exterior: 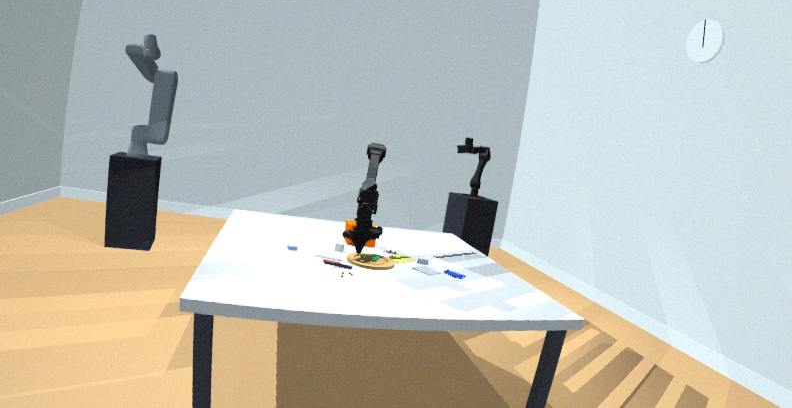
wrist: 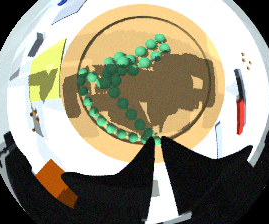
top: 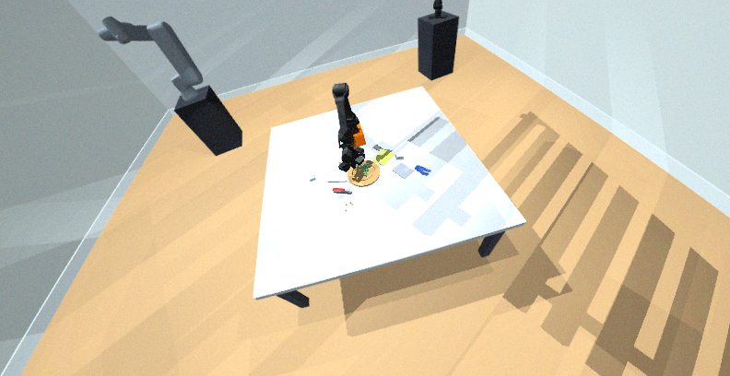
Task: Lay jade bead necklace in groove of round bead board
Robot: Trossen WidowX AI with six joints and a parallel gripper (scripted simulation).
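The round bead board (top: 375,180) (exterior: 382,266) (wrist: 192,24) is tan wood with a dark ring groove. The jade bead necklace (top: 366,169) (exterior: 375,258) (wrist: 122,61) lies on it. In the wrist view one run of beads curves along the lower left of the groove. Another run crosses inside the ring, and a bunched double run reaches toward the upper right. My gripper (exterior: 359,252) (wrist: 158,139) is low over the board's edge at the lower part of the groove, shut on a bead of the necklace. Its tips partly hide the beads there.
A yellow sheet (top: 383,157) (wrist: 45,72) lies beside the board. A red and black pen (top: 341,190) (exterior: 336,263) (wrist: 240,112) lies on the other side, near small orange beads (exterior: 346,274). A blue item (top: 422,170) (exterior: 454,273) and an orange block (top: 359,135) (wrist: 57,182) also show.
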